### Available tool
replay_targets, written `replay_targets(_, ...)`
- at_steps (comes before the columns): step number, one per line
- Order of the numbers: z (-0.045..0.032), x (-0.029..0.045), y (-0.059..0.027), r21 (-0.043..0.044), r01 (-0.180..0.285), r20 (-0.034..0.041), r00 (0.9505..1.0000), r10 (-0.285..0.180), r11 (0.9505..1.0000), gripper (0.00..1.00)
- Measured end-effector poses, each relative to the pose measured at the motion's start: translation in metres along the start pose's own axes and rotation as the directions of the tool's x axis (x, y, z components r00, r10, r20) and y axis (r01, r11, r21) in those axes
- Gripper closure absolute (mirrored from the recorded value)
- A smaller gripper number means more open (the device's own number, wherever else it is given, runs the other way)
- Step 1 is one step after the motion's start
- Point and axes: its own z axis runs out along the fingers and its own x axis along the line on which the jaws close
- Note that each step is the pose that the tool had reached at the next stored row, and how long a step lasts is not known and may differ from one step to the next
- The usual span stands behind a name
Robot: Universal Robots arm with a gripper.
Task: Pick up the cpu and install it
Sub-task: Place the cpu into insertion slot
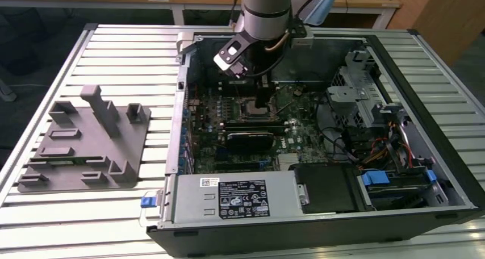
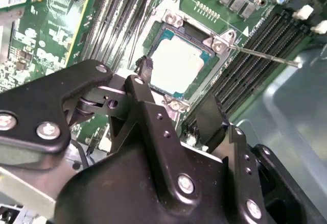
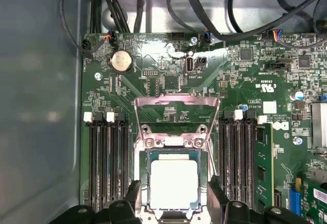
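Pincer (image 3: 173,187) is down inside the computer case (image 1: 303,236), over the motherboard socket (image 3: 144,173). Jaws are part open, nothing held.

Cpu (image 3: 173,183) lies flat in the socket, silver top up, directly between the two fingers (image 3: 134,196). In the first wrist view each finger stands outboard of a chip edge, with a strip of socket frame in the gap. Chip is near square, no clear long axis. Its sides run parallel to the fingers, so the closing line crosses it squarely.

Load plate (image 3: 176,114) is hinged open, beyond the fingertips. Lever (image 2: 265,56) is swung clear. Memory slots (image 3: 107,157) flank the fingers on both outer sides.

Judgement: chip looks seated, not confirmed. Chip edge nearest the pincer body is in view. Fingertip height above the board is unreadable.
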Motion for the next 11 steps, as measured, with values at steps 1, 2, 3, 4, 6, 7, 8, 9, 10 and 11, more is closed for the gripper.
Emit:
replay_targets(1,-0.0011,0.0000,0.0001,0.0001,0.000,0.0000,1.0000,0.000,1.0000,0.38)
replay_targets(2,-0.0021,0.0000,0.0001,0.0000,0.000,0.0001,1.0000,0.000,1.0000,0.38)
replay_targets(3,-0.0031,0.0000,0.0001,0.0000,0.000,0.0000,1.0000,0.000,1.0000,0.38)
replay_targets(4,-0.0041,0.0000,0.0002,0.0000,0.000,0.0001,1.0000,0.000,1.0000,0.38)
replay_targets(6,-0.0061,0.0001,0.0003,0.0000,0.000,0.0000,1.0000,0.000,1.0000,0.38)
replay_targets(7,-0.0072,0.0001,0.0003,0.0000,0.000,0.0000,1.0000,0.000,1.0000,0.40)
replay_targets(8,-0.0083,0.0001,0.0004,0.0000,0.000,0.0000,1.0000,0.000,1.0000,0.46)
replay_targets(9,-0.0092,0.0001,0.0004,0.0000,0.000,0.0000,1.0000,0.000,1.0000,0.46)
replay_targets(10,-0.0103,0.0001,0.0005,0.0000,0.000,0.0001,1.0000,0.000,1.0000,0.52)
replay_targets(11,-0.0113,0.0001,0.0005,0.0000,0.000,0.0001,1.0000,0.000,1.0000,0.58)
